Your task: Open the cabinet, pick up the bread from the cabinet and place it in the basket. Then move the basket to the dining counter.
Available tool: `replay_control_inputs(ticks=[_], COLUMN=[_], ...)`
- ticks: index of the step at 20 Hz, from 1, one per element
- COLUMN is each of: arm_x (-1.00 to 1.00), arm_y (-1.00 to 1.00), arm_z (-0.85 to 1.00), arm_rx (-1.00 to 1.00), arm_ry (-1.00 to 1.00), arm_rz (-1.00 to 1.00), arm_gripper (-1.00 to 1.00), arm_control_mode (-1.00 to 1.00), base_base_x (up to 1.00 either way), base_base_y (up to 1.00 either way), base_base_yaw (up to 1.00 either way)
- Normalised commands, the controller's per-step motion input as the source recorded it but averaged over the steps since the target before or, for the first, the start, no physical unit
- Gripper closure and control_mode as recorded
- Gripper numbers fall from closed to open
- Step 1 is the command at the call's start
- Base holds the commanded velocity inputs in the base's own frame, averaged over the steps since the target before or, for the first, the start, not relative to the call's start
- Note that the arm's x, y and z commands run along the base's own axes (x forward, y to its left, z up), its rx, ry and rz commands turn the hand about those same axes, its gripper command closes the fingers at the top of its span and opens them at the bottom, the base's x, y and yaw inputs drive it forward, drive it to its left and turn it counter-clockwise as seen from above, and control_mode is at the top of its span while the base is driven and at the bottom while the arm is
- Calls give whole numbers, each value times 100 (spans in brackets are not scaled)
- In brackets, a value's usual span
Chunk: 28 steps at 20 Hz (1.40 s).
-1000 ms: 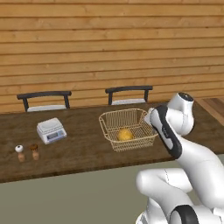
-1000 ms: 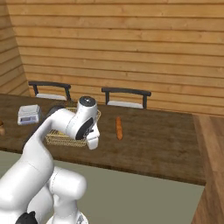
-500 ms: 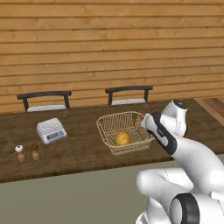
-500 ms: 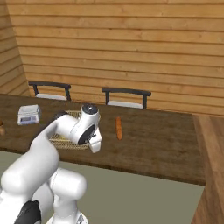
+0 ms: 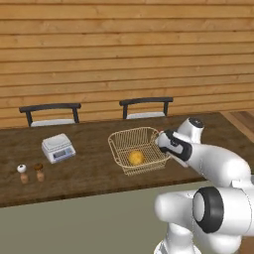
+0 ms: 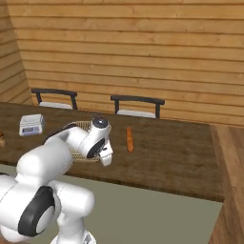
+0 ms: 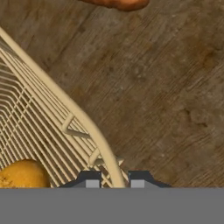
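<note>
The pale-gold wire basket (image 5: pixel 120 149) rests on the dark wood-plank dining counter (image 5: pixel 84 173). The golden bread (image 5: pixel 136 158) lies on its floor. My gripper (image 5: pixel 161 142) is at the basket's right rim, low over the counter. In the hand view its fingertips (image 7: pixel 90 180) straddle the thick rim of the basket (image 7: pixel 65 103), and my gripper (image 7: pixel 114 180) is shut on it. The bread (image 7: pixel 22 175) shows inside the mesh at lower left. In the right base view my arm hides most of the basket (image 6: pixel 78 126).
An orange baguette-like stick (image 6: pixel 128 139) lies on the counter just right of the basket, its end at the hand view's top (image 7: pixel 118 3). A white scale (image 5: pixel 58 148) and two small shakers (image 5: pixel 31 172) stand to the left. Two black-backed chairs (image 5: pixel 145 105) stand behind.
My hand has come down and drawn back toward the near edge. The basket with the bread has shifted slightly left and nearer with it.
</note>
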Motion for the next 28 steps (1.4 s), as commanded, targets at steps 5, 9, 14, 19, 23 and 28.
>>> replay_control_inputs(ticks=[5,9,14,19,23,28], arm_x=[40,45,15,3,0,-9], arm_y=[0,5,22,13,0,0], arm_z=[-23,-26,-20,-9,4,32], arm_rx=[1,2,0,0,-1,-8], arm_ry=[0,3,0,0,0,4], arm_rz=[0,0,0,0,0,0], arm_gripper=[100,100,-100,-100,-100,-100], arm_control_mode=[-100,-100,-100,-100,-100,-100], base_base_x=[0,0,0,0,0,0], base_base_y=[0,0,0,0,0,0], base_base_yaw=[0,0,0,0,0,0])
